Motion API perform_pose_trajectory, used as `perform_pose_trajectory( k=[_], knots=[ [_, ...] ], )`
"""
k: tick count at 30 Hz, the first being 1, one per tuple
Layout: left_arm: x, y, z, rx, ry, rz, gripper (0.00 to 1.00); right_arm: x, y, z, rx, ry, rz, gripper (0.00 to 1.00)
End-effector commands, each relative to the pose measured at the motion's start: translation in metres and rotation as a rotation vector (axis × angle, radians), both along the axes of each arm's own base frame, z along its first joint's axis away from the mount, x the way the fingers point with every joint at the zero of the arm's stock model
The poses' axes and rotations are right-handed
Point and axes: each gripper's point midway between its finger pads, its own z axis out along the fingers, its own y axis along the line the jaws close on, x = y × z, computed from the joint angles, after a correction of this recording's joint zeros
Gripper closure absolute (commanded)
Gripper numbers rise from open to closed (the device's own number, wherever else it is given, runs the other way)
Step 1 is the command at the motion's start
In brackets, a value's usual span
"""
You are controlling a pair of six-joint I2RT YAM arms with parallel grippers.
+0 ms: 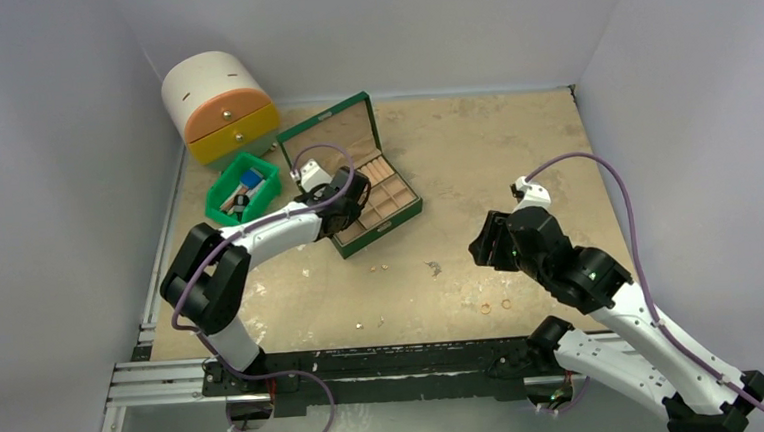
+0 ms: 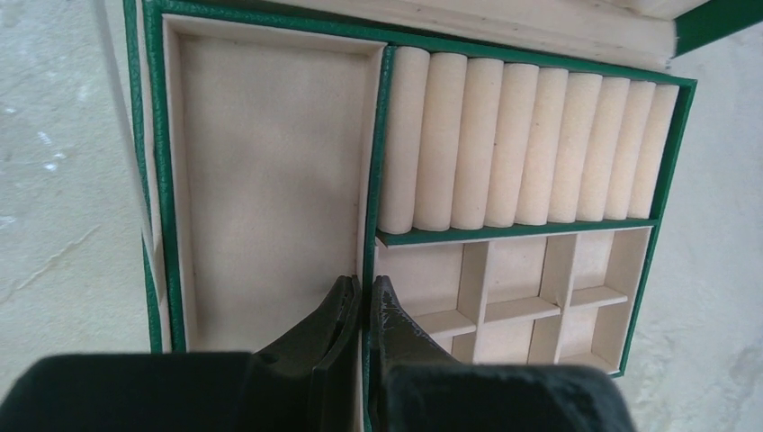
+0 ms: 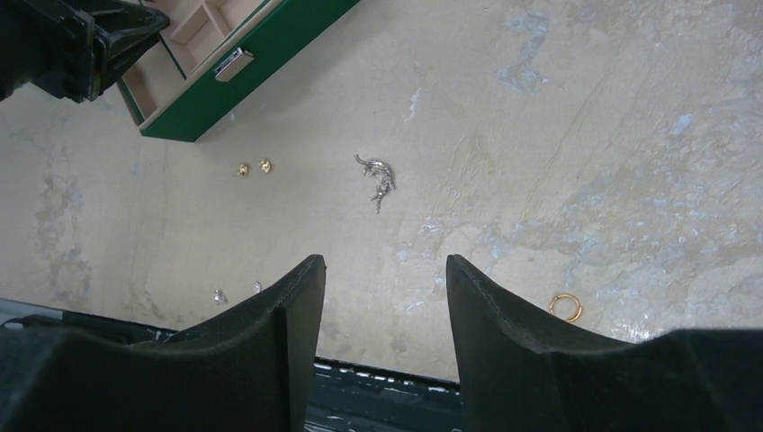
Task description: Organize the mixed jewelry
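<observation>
Mixed jewelry [image 1: 433, 268] lies scattered on the bare worktop [image 1: 515, 168], all of it in the strip between the near edge and the green jewelry box [image 1: 377, 191]. The right gripper [image 3: 385, 263] hangs over this strip, its fingers [image 3: 288, 315] moderately parted and clear of every piece.

Nearest them is a thin gold ring [image 3: 566, 307], just beside one finger. Farther out lies a tangled silver charm [image 3: 379, 177]. Beyond it, two round gold studs [image 3: 242, 169] sit side by side near the box's front wall. Two tiny pale bits [image 3: 219, 295] lie close to the near edge.

The overhead view adds a second ring [image 1: 485, 308] beside the first, which the right wrist camera misses. The left wrist camera looks into the box. It shows a wide cream tray [image 2: 270, 162], a row of ring rolls [image 2: 522, 144] and a grid of small cells [image 2: 522, 288].

The left gripper [image 2: 363, 290] is there with its fingertips closed on the green divider between tray and cells. The left arm [image 1: 259, 234] comes from the near edge with its elbow raised and its forearm stretched to the box. The right arm [image 1: 603, 293] folds back from the near edge, its wrist tipped down toward the worktop's middle.
</observation>
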Motion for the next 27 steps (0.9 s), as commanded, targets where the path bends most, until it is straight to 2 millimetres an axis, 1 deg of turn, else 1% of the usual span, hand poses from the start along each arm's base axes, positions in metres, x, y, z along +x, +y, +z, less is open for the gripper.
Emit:
perform_pose_trajectory(
  k=[1, 6, 10, 13, 16, 20, 24, 27],
  knots=[
    [-0.010, 0.021, 0.001, 0.055, 0.010, 0.021, 1.00, 0.007, 0.006, 0.011, 0.031, -0.035, -0.004, 0.45],
    [-0.022, 0.029, -0.002, 0.093, 0.048, -0.005, 1.00, 0.013, 0.011, 0.012, 0.033, -0.042, 0.002, 0.44],
    [-0.035, 0.036, -0.004, 0.114, 0.075, -0.032, 1.00, 0.018, 0.015, 0.011, 0.027, -0.046, 0.010, 0.41],
    [-0.045, 0.043, -0.006, 0.134, 0.094, -0.047, 0.99, 0.020, 0.023, 0.010, 0.033, -0.035, 0.032, 0.40],
    [-0.052, 0.051, -0.004, 0.158, 0.098, -0.054, 0.93, 0.026, 0.031, 0.013, 0.038, -0.040, 0.052, 0.38],
    [-0.061, 0.063, 0.005, 0.179, 0.088, -0.050, 0.82, 0.038, 0.042, 0.018, 0.030, -0.057, 0.075, 0.37],
    [-0.065, 0.070, 0.024, 0.180, 0.049, -0.048, 0.70, 0.051, 0.056, 0.020, 0.020, -0.063, 0.113, 0.36],
    [-0.066, 0.076, 0.040, 0.186, 0.019, -0.046, 0.64, 0.064, 0.069, 0.024, 0.010, -0.077, 0.144, 0.36]
  ],
)
